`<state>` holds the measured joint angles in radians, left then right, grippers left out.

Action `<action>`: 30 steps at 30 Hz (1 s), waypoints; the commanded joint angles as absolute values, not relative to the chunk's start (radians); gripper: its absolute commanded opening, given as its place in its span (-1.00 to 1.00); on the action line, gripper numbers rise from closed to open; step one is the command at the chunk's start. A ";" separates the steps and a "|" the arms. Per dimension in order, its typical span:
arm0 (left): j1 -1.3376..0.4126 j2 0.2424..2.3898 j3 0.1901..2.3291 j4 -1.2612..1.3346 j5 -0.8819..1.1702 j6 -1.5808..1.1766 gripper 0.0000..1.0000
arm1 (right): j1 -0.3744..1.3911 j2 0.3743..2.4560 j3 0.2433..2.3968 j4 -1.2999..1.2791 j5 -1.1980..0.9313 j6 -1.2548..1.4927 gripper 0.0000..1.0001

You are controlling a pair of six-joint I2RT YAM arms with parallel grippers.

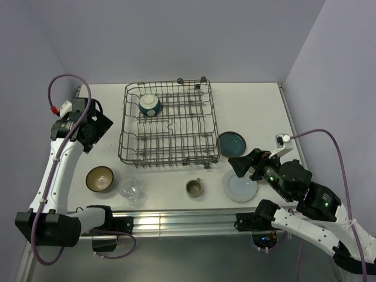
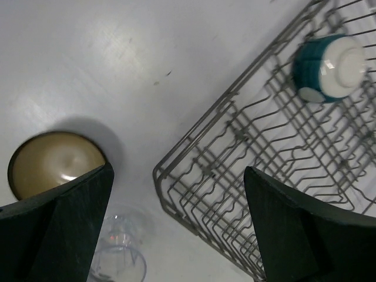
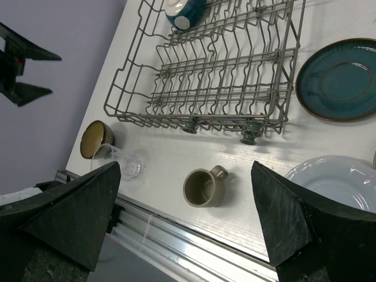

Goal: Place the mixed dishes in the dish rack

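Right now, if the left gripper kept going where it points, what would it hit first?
Probably the bare table beside a corner of the dish rack; depth is unclear, so the left gripper might clip its rim instead.

clear glass (image 2: 123,261): cut off by the bottom edge in the left wrist view, partly covered by the left claw (image 2: 179,170)
dark brown bowl (image 2: 53,158): lower rim hidden by the same claw
dish rack (image 2: 235,147): cropped at top and right there
teal bowl (image 3: 185,10): cut by the top edge, right wrist view
pale-blue plate (image 3: 341,176): partly hidden by the right claw (image 3: 185,167), cropped at right
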<state>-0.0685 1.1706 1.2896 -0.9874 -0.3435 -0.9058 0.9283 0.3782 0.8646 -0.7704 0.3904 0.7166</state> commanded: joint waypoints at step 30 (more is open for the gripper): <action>0.133 1.127 0.818 -0.968 -0.192 -1.259 0.65 | 0.922 0.264 0.845 -0.778 0.405 0.747 0.99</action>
<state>0.1249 1.1049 0.8349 -1.0286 -0.2104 -1.2751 0.9283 0.2710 0.8448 -0.7799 0.3820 0.7425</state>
